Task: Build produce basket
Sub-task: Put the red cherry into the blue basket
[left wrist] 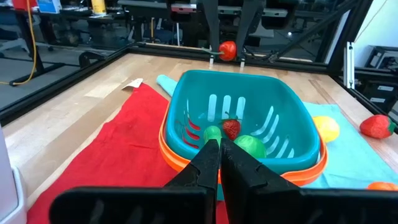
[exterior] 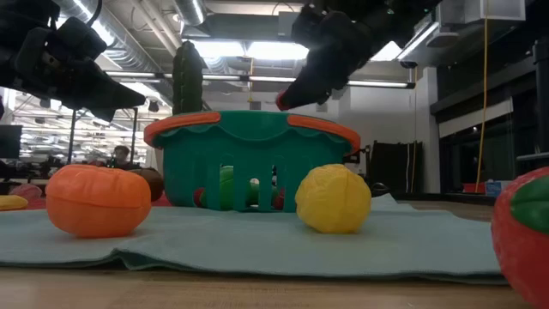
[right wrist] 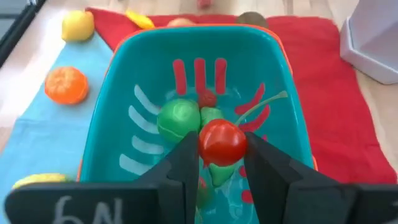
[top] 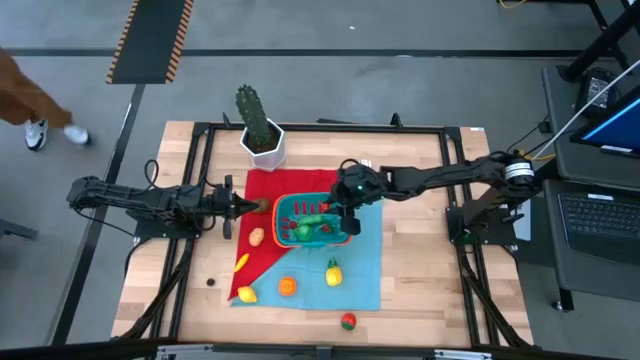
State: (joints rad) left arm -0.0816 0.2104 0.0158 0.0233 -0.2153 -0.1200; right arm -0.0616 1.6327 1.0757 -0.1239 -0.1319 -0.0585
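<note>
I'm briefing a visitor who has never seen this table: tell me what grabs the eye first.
The right pincer hangs over the teal plastic basket with the orange-red rim, clamped on a round red toy fruit. The basket sits mid-table on a red and blue cloth, green pieces inside. The left pincer waits shut at the basket's rim.

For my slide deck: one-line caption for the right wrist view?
Right gripper holds a red toy cherry above the teal basket, which already contains green produce.
</note>
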